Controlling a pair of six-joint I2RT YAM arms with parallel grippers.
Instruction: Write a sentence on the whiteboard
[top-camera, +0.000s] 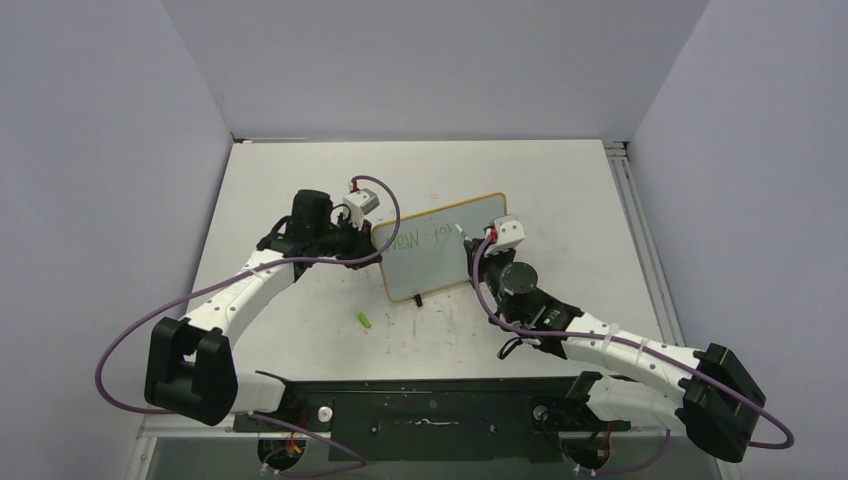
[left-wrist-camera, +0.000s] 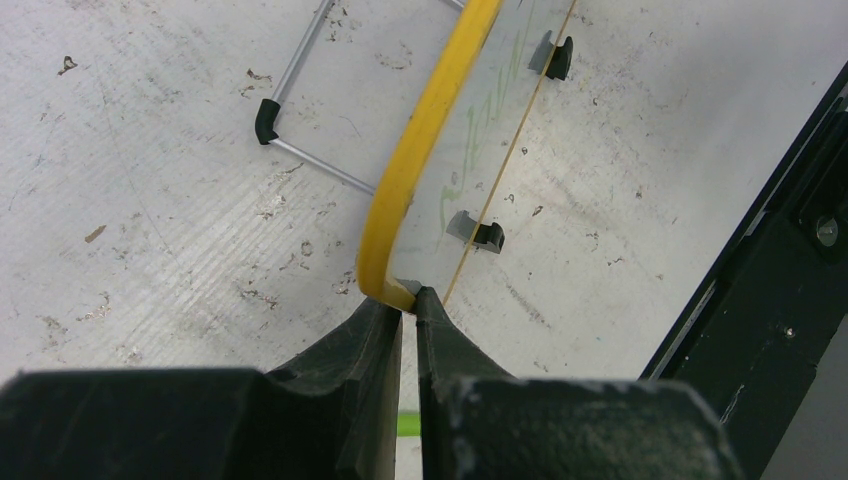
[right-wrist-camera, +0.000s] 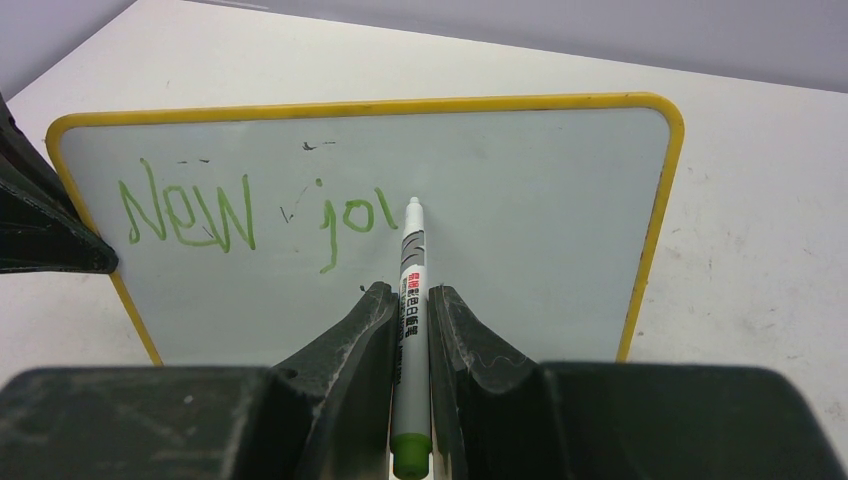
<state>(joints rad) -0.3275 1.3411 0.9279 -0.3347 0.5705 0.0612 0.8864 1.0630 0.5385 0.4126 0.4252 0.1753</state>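
Left gripper (left-wrist-camera: 410, 300) pinches the whiteboard (right-wrist-camera: 540, 180) corner, right gripper (right-wrist-camera: 410, 292) clamps the marker (right-wrist-camera: 413, 262); excess tip pressure could topple the board.

- You see a white counter (top-camera: 560, 180); its surface is scuffed and has small dark specks.
- The whiteboard (top-camera: 440, 262) stands on it near the middle, on two black feet (left-wrist-camera: 487, 236), with a thin wire stand (left-wrist-camera: 300, 160) behind.
- A small green piece (top-camera: 365, 321) lies alone in front of the whiteboard, apart from it.
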